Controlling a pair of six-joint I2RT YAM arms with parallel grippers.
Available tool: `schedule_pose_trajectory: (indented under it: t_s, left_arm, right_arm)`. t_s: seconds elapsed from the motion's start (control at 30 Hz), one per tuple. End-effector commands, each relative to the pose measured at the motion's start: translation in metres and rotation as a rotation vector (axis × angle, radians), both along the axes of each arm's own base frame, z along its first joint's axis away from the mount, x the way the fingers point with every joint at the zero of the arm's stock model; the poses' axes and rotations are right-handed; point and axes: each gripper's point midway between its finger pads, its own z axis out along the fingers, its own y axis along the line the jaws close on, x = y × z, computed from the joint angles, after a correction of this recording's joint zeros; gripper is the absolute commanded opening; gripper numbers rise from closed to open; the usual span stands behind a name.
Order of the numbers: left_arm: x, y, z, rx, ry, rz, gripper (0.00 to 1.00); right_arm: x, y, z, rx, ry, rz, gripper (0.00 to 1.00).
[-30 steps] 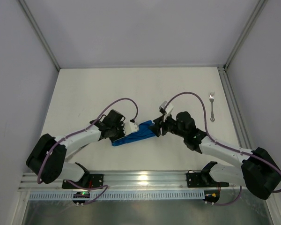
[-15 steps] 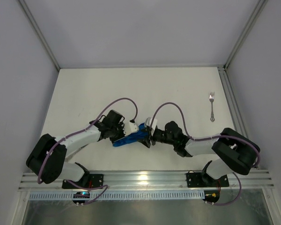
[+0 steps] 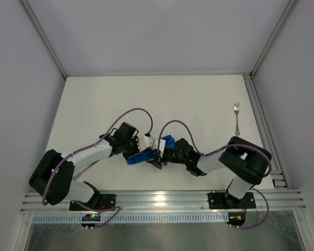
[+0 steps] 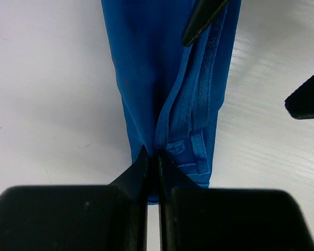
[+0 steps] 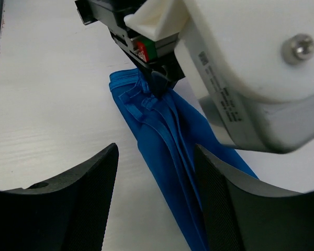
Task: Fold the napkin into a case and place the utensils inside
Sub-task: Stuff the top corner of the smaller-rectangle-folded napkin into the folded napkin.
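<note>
The blue napkin (image 3: 142,156) lies folded into a narrow layered strip between the two arms. My left gripper (image 3: 148,150) is shut on one end of the strip; in the left wrist view the jaws (image 4: 153,158) pinch the cloth's hemmed edge (image 4: 162,94). My right gripper (image 3: 158,158) is open, with the strip (image 5: 165,151) running between its two fingers (image 5: 78,209), which hover just over it close to the left gripper (image 5: 156,78). The silver fork (image 3: 237,120) lies at the far right of the table. The dark knife-like piece shows partly from under the left arm.
A metal rail (image 3: 157,200) runs along the table's near edge. White walls with aluminium posts (image 3: 266,43) enclose the table at the back and on both sides. The right arm's elbow (image 3: 246,159) stands near the right wall.
My right gripper has moved left along the napkin until it is close beside the left gripper. The strip looks about as long as before. The left arm has barely moved.
</note>
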Motion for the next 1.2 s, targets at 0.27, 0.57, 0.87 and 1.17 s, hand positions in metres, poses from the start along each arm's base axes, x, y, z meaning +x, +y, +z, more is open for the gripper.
schedule_pose_trajectory:
  t_s: [0.27,0.57,0.87,1.17]
  left_arm:
    - [-0.001,-0.011,0.007,-0.078,0.011,0.002,0.00]
    - [-0.007,-0.013,0.006,-0.097,0.031,-0.010,0.00]
    - [-0.007,-0.014,0.012,-0.122,0.052,-0.011,0.00]
    - [-0.010,-0.017,0.011,-0.161,0.077,-0.002,0.00]
  right_arm:
    - [0.007,0.036,0.022,0.112,-0.091,-0.082,0.64]
    - [0.000,0.040,0.023,0.121,-0.100,-0.127,0.64]
    - [0.000,0.034,0.036,0.113,-0.176,-0.180,0.65]
    - [0.005,0.027,0.007,0.070,-0.158,-0.219,0.67]
